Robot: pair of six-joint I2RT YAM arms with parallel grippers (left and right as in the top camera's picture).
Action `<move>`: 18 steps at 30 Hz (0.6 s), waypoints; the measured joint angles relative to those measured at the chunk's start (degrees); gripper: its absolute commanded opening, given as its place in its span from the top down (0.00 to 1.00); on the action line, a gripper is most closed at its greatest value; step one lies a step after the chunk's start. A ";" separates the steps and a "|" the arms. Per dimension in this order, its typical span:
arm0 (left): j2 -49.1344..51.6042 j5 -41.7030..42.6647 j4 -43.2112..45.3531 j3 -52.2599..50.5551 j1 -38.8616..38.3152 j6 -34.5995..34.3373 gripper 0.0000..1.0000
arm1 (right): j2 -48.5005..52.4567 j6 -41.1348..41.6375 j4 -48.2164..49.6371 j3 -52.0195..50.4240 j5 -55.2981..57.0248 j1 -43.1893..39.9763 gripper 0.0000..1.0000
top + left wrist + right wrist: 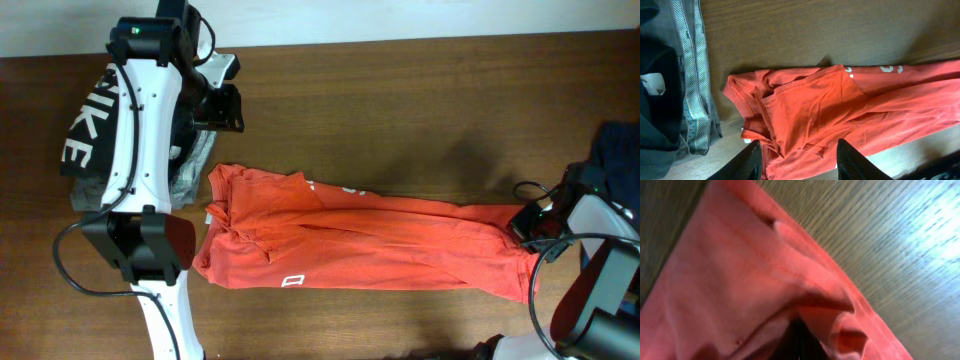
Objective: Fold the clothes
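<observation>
The T-shirt (380,235) is shown as matt red-orange cloth, creased, with white print. The table (400,90) is seen as brown wood, finely grained, with a mild sheen where lit. The arm casing (150,110) is rendered in smooth white plastic; the grey garment (692,75) is edged with woven patterned trim.

Far edge: wide bare bench (420,90) strip is lying open to me. Middle: T-shirt (380,240) is stretching almost to the right edge. Left edge: black garment (80,120) and grey garment (85,193) are crowding my left arm (140,150). Near edge: narrow strip is running bare.
</observation>
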 measured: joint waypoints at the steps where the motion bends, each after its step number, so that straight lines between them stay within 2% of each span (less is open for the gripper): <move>1: 0.00 0.00 0.04 0.00 0.00 0.00 0.52 | -0.33 1.44 1.99 -0.79 -0.02 0.00 0.96; 7: 0.00 0.00 0.22 0.00 0.00 0.00 0.52 | 2.40 6.80 16.63 -1.29 -1.03 0.00 0.96; 12: 0.00 0.00 0.50 0.00 0.00 0.00 0.51 | 7.37 9.73 28.81 0.48 -6.10 -0.04 0.96; 15: 0.00 0.07 0.90 0.00 0.00 0.00 0.52 | 8.37 10.34 30.14 1.27 -10.45 -0.57 0.87; 18: 0.00 0.46 1.31 0.00 0.00 -0.04 0.51 | 8.66 7.58 29.07 1.81 -17.86 -1.73 0.77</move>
